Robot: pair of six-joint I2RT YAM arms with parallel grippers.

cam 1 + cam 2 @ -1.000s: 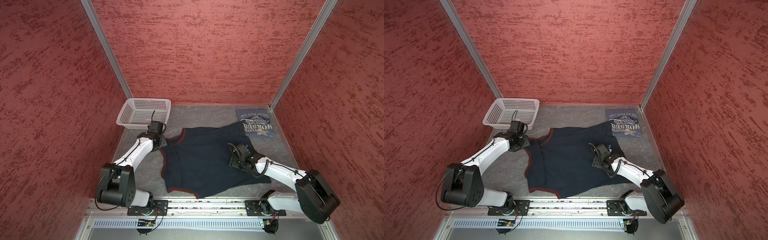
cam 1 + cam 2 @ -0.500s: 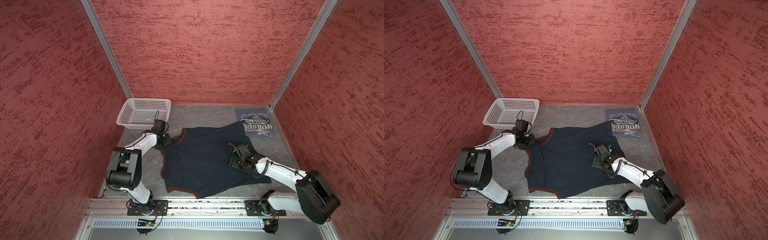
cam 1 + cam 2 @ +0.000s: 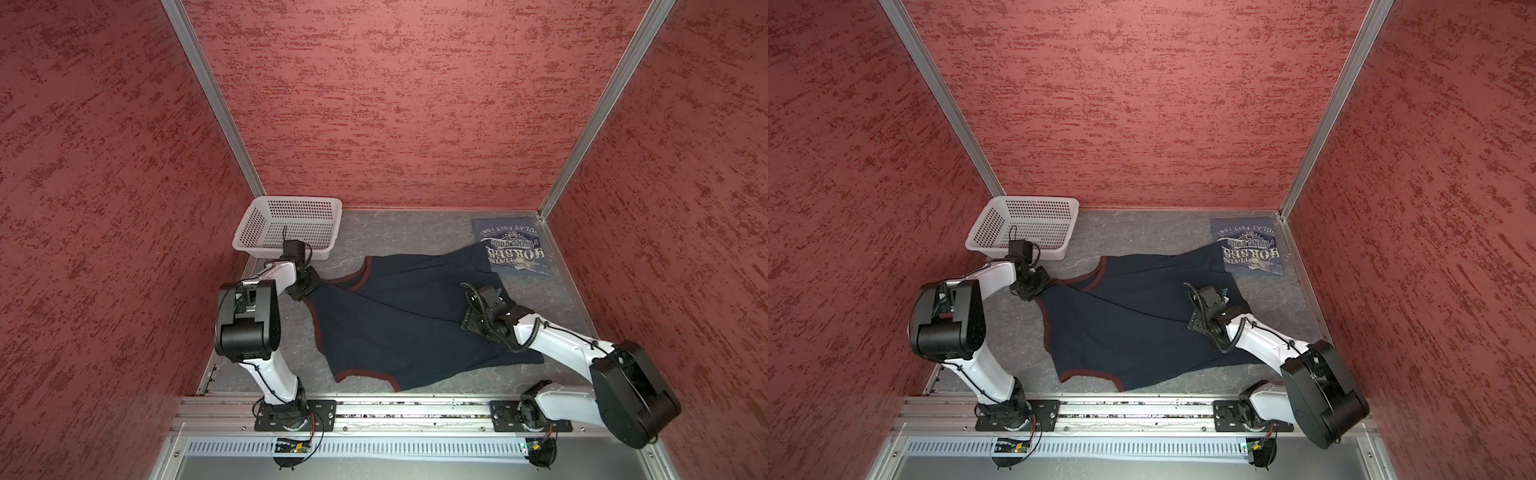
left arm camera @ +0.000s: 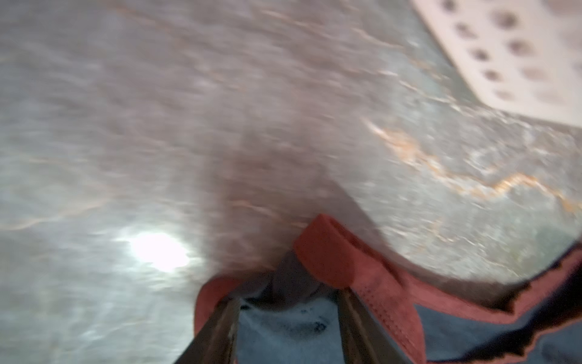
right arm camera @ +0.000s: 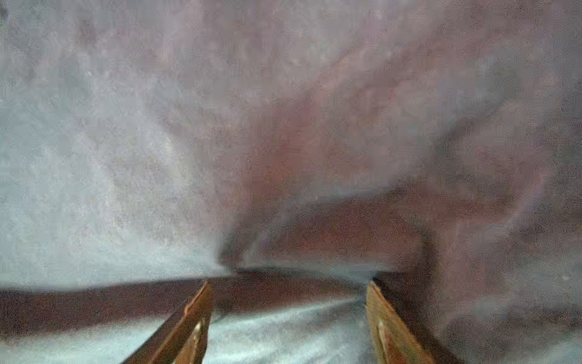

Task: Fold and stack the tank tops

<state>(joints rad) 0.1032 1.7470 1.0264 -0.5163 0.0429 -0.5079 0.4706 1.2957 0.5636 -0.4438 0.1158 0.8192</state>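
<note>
A dark navy sleeveless cloth tank top with maroon trim (image 3: 395, 332) lies spread out and creased across the middle of the grey marbled counter (image 3: 415, 232), its neck end toward the left and its hem toward the right. The left hand (image 3: 311, 287) is half open around a maroon-trimmed shoulder strap (image 4: 333, 252) of this top; in the left wrist view the cloth is bunched between its fingers (image 4: 220, 324), just above the counter. A white perforated plastic basket (image 3: 249, 232) stands near this hand in the far left corner. The right hand (image 3: 467, 325) rests on the hem side of the navy top, its fingers (image 5: 195, 318) spread wide with flat cloth between them, gripping nothing. A slate-blue tank top with whitish lettering (image 3: 513, 249) lies folded flat in the far right corner, where the navy top's far hem corner meets its edge. Which of the two lies on top there cannot be told.
</note>
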